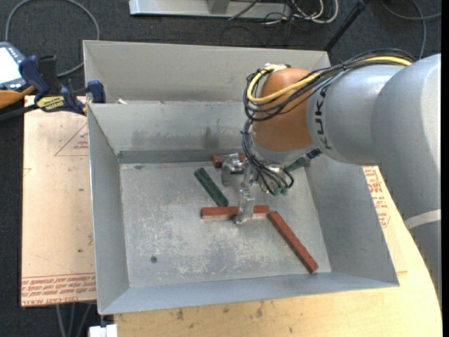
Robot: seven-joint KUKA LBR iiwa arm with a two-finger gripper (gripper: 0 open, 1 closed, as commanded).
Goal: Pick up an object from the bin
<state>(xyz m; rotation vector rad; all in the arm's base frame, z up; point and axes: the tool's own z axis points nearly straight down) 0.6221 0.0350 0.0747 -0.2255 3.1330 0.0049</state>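
Observation:
My gripper (243, 215) reaches straight down in the middle of the bin, with its tip on a short red-brown bar (219, 213) that lies flat and crosswise on the floor. The tip covers the bar's middle; the bar's ends stick out to the left and right. A dark green bar (210, 186) lies slanted just up and left of the gripper. A longer red-brown bar (291, 240) lies diagonally to the lower right, its upper end close to the short bar's right end.
A small red-brown piece (219, 160) lies near the back wall, left of the wrist. A green piece (303, 161) shows by the arm's right side. The arm and its cables hang over the bin's back right; the left and front floor is bare.

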